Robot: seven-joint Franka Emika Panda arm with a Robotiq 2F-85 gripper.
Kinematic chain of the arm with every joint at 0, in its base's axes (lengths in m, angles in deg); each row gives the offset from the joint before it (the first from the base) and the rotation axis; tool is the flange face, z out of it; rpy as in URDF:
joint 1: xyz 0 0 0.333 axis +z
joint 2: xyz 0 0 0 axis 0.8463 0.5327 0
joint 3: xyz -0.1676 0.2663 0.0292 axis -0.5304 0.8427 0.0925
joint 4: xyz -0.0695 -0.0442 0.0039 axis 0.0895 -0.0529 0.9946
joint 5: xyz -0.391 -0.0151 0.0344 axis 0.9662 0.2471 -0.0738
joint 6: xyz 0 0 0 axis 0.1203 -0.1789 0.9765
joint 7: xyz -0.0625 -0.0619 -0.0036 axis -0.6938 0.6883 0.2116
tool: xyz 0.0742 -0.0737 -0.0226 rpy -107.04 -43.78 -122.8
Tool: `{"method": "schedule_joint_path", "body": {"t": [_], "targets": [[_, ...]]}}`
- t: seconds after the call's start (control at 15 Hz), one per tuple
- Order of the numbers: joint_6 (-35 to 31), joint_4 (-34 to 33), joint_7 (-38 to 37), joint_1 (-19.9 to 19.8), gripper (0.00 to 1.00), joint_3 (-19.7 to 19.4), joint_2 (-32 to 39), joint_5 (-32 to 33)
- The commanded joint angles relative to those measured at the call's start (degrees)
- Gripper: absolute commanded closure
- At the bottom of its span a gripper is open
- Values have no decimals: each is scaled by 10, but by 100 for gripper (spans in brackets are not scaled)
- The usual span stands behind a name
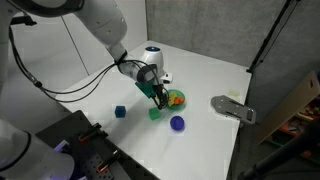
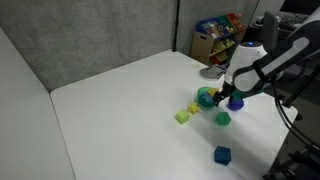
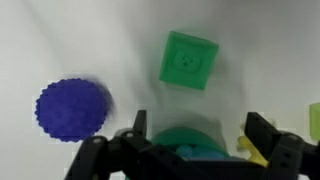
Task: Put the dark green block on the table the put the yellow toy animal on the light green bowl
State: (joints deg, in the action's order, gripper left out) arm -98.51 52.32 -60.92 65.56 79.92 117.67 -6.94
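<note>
The dark green block (image 3: 190,60) lies on the white table, apart from my gripper; it also shows in both exterior views (image 1: 155,114) (image 2: 223,118). My gripper (image 3: 198,128) is open and empty, hovering above the table between the block and the teal-green bowl (image 3: 185,140). It also shows in both exterior views (image 1: 160,93) (image 2: 226,96). A yellow lump, the yellow toy animal (image 3: 250,148), sits by one fingertip; in an exterior view it (image 2: 194,108) lies on the table next to the light green block.
The teal-green bowl (image 1: 176,98) holds an orange-red toy. A purple bumpy ball (image 3: 73,108) (image 1: 177,123) lies close by. A dark blue cube (image 1: 120,112) (image 2: 222,154) sits apart. A grey object (image 1: 232,108) lies near the table edge.
</note>
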Motion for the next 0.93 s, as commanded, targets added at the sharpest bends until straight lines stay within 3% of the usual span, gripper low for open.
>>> {"method": "schedule_joint_path", "body": {"t": [0.0, 0.27, 0.87], "targets": [[39, -45, -29, 7, 0, -28, 2, 18], [29, -84, -37, 0, 0, -31, 19, 11], [-23, -103, -103, 47, 0, -82, 55, 43]]}}
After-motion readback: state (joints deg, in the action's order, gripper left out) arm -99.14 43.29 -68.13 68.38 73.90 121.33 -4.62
